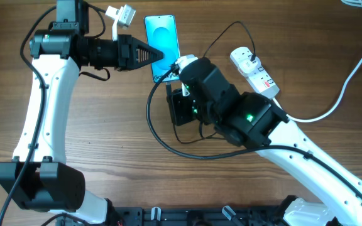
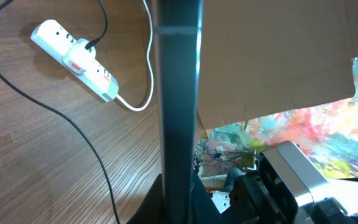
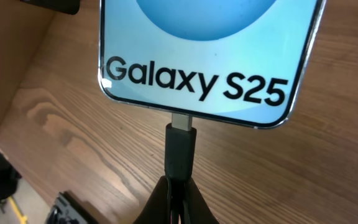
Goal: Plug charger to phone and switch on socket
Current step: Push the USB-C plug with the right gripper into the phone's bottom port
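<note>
The phone is held up above the table's top centre, its cyan screen lit. My left gripper is shut on one side edge of the phone; in the left wrist view the phone is a dark upright bar between the fingers. My right gripper is shut on the charger's black connector, whose metal tip meets the bottom edge of the phone under "Galaxy S25". The thin black charger cable loops to a plug in the white socket strip, which also shows in the left wrist view.
The socket's thick white cord runs off to the right edge. My right arm lies across the table's centre and covers its own fingers from above. A cardboard wall and coloured clutter stand beyond the table.
</note>
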Available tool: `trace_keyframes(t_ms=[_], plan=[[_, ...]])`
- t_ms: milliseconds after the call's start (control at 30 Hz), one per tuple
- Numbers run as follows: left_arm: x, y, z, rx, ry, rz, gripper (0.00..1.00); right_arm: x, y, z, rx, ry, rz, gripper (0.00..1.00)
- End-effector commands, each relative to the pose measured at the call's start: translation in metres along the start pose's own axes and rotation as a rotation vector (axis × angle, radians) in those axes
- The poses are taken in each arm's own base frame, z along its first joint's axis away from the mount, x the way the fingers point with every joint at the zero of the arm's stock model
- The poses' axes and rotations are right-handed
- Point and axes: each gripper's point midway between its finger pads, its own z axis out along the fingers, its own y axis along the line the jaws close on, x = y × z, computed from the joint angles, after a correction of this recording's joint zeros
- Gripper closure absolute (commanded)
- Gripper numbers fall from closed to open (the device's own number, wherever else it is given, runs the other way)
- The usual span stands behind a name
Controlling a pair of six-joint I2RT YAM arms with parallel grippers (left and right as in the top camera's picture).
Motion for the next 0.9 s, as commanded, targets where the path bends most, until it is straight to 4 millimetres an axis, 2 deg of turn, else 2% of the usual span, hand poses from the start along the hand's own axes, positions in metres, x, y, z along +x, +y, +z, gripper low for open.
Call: trace_keyframes(t_ms=[0,500,667,733,867], plan=[[-0.001,-0.014,-0.003,0.04,-0.006,0.049,0.96,-0.023,0.003,-0.005,-0.05,-0.055,0.037,0.96],[0.0,-0.014,-0.003,0.039,-0.005,0.045,0.96,-0.031,0.008,-0.006,-0.091,-0.074,0.042,0.95],[0.0,-0.014,-0.003,0.04,-0.005,0.046,0.96,-0.018,-0.01,-0.005,-0.004,-0.03,0.079,0.96],[-0.001,-0.015,-0.003,0.04,-0.006,0.049,0.96,-0.008,-0.008,-0.005,-0.018,0.015,0.085,0.96],[-0.003,-0.025,-0.003,0.102,-0.014,0.073,0.96,-0.003,0.001,-0.005,-0.072,0.045,0.085,0.95]])
